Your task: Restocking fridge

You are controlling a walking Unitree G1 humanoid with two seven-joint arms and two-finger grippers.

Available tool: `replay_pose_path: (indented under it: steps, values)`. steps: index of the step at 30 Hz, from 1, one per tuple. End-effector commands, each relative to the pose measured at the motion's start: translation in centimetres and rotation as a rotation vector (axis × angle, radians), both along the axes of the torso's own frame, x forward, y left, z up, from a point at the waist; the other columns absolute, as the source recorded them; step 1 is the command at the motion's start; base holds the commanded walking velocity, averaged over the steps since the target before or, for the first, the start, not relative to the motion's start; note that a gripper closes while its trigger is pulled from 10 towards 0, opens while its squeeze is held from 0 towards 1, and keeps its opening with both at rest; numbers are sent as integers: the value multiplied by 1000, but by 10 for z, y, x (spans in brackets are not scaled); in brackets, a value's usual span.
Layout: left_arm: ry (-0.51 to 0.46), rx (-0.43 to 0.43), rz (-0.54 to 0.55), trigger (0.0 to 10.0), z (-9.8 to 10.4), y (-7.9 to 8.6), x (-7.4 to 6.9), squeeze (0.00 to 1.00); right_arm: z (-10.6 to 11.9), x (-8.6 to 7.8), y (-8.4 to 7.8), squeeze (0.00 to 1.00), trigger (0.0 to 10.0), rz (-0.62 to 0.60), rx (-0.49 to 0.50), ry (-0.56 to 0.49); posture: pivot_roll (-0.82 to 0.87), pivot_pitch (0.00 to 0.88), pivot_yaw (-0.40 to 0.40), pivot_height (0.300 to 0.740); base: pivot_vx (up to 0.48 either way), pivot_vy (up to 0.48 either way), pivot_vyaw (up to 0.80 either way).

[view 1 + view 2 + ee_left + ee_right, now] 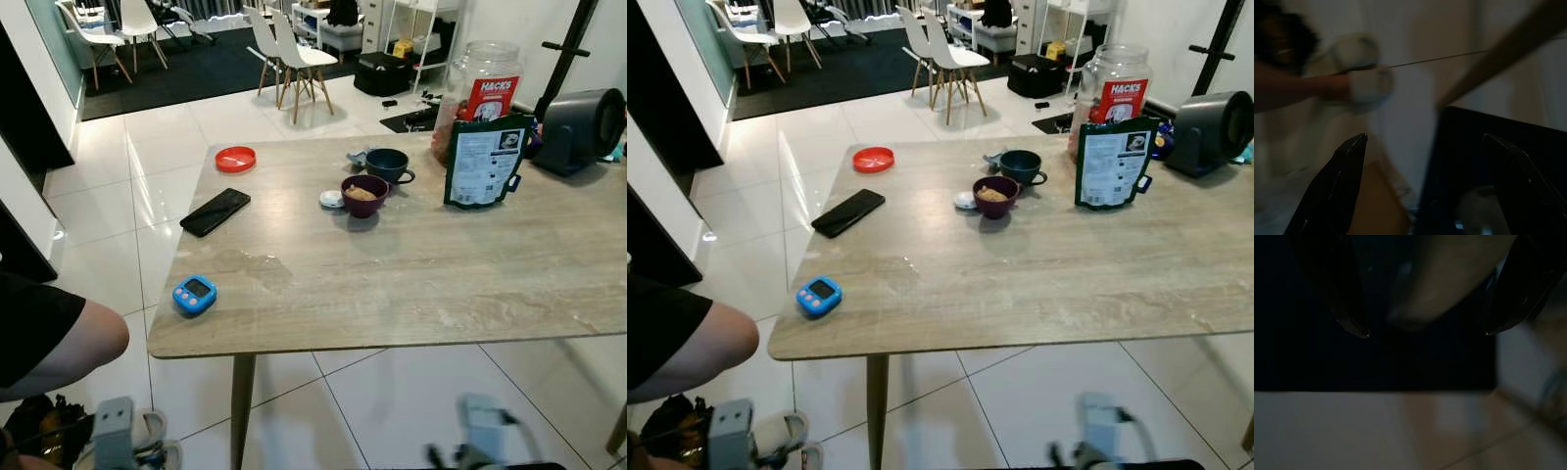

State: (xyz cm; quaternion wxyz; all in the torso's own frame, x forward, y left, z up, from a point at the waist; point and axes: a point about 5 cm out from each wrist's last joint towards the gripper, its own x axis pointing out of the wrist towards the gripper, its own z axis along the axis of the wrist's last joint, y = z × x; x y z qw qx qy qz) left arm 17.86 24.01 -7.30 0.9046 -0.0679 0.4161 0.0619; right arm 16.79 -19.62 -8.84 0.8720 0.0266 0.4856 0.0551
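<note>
- Fridge stock is sitting at the far right of the table (392, 294): green pouch (484, 162) standing upright, its long axis vertical, touching or just in front of the Hacks candy jar (482, 93).
- Both arms are hanging low, below the near table edge, so the pouch lies up, forward and right of them.
- Right gripper (1425, 333) is looking nearer to it; fingers spread, gripping nothing.
- Left gripper (1425, 147) is also gaping and empty, blurred.
- Person's knee (83, 338) is showing at the robot's left.
</note>
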Motion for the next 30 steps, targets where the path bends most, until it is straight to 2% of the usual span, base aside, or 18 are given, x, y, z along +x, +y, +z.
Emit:
replay_pose_path:
  steps: [1, 7, 8, 13, 15, 27, 30]
  values:
    - [2, 0, -48, 10000, -2, -8, 0, 0, -5, -10, 0, 0, 10000, 40, -33, 45, 3, 0, 46, 739, 0, 0, 0]
    - [41, -5, -116, 10000, -8, -18, -9, 0, -7, -16, 0, 0, 10000, 45, -59, 77, 3, 0, 48, 739, 0, 0, 0]
    - [65, -20, -126, 10000, -12, -22, -16, 0, -9, -21, -6, 0, 10000, 50, -95, 98, 4, 0, 48, 739, 0, 0, 0]
    - [122, -28, -155, 10000, -18, -26, -28, 0, -10, -32, -19, 0, 10000, 52, -127, 128, 4, 0, 48, 739, 0, 0, 0]
    - [175, -15, -202, 10000, -24, -29, -41, 0, -12, -42, -29, 0, 10000, 54, -150, 148, 4, 0, 48, 739, 0, 0, 0]
    - [198, -19, -197, 10000, -28, -33, -51, 0, -19, -65, -28, 0, 10000, 64, -185, 199, 10, 0, 52, 739, 0, 0, 0]
    - [201, -24, -187, 10000, -28, -32, -52, 0, -18, -61, -28, 0, 10000, 64, -188, 193, 10, 0, 52, 739, 0, 0, 0]
